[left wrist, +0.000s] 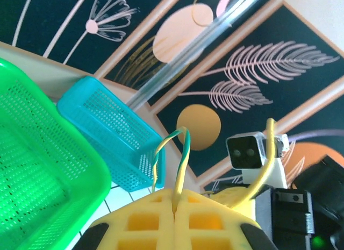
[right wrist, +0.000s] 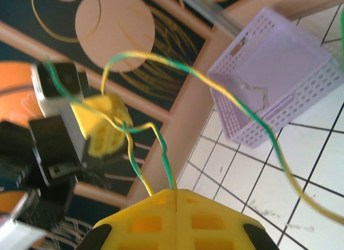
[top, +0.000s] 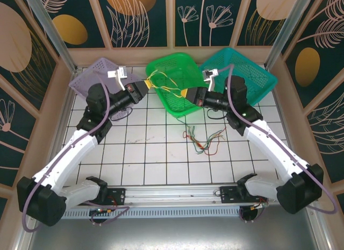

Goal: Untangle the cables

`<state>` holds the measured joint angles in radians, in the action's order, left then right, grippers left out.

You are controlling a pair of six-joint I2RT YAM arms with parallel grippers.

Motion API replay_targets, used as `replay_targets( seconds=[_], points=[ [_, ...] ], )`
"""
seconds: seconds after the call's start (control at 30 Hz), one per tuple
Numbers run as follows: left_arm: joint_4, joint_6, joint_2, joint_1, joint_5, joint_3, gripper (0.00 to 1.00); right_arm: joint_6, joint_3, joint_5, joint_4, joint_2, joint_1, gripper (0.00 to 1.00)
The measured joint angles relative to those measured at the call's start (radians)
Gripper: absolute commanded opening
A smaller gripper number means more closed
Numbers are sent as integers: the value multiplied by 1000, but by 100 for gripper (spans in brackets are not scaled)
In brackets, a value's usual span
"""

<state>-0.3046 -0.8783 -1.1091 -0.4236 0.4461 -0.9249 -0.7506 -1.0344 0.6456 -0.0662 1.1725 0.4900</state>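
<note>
1. Basket position, far left: the lilac basket [top: 97, 78] sits at the back of the desk [top: 145, 153], beside the left arm.
2. The left pincer [top: 146, 86] is raised over the left rim of the green basket [top: 171, 72]. In the left wrist view the left pincer [left wrist: 174, 195] has its yellow fingers pressed fully together, with the yellow-green cable [left wrist: 184, 148] clamped in the seam and rising out of it.
3. The yellow-green cable [top: 166, 89] spans the gap between both pincers, hanging in loose loops above the green basket.
4. The right pincer [top: 187, 93] is held over the near right part of the green basket. In the right wrist view the right pincer [right wrist: 176, 192] is likewise fully closed, with the yellow-green cable [right wrist: 161, 148] nipped at the seam.
5. The loose cables [top: 203, 140], red, green and dark, lie in a small bundle on the desk in front of the green basket, apart from both pincers.
6. The teal basket [top: 258, 78] stands at the far right, touching the green basket.
</note>
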Motion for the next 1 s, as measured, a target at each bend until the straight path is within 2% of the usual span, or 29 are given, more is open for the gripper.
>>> replay_targets(
  seconds=[0.17,0.3,0.37,0.67,0.73,0.83,0.93,1.0],
  points=[
    [-82,-66,55,-87,-203,96,0,-40,31,-158,-18,-37,58,0],
    [-126,-110,97,-135,-356,151,0,-41,33,-325,15,-53,152,0],
    [-141,-119,109,-149,-398,161,0,-41,25,-402,51,-53,195,0],
    [-163,-94,90,-154,-433,160,0,27,-37,-650,221,-11,403,0],
    [-163,-83,90,-155,-426,160,0,39,-46,-689,258,1,423,0],
    [-163,-60,80,-155,-381,156,0,64,-46,-666,276,3,396,0],
    [-163,-35,38,-151,-309,115,0,112,-46,-520,277,3,319,0],
    [-163,-25,10,-148,-249,84,0,147,-47,-377,279,3,239,12]
  ],
)
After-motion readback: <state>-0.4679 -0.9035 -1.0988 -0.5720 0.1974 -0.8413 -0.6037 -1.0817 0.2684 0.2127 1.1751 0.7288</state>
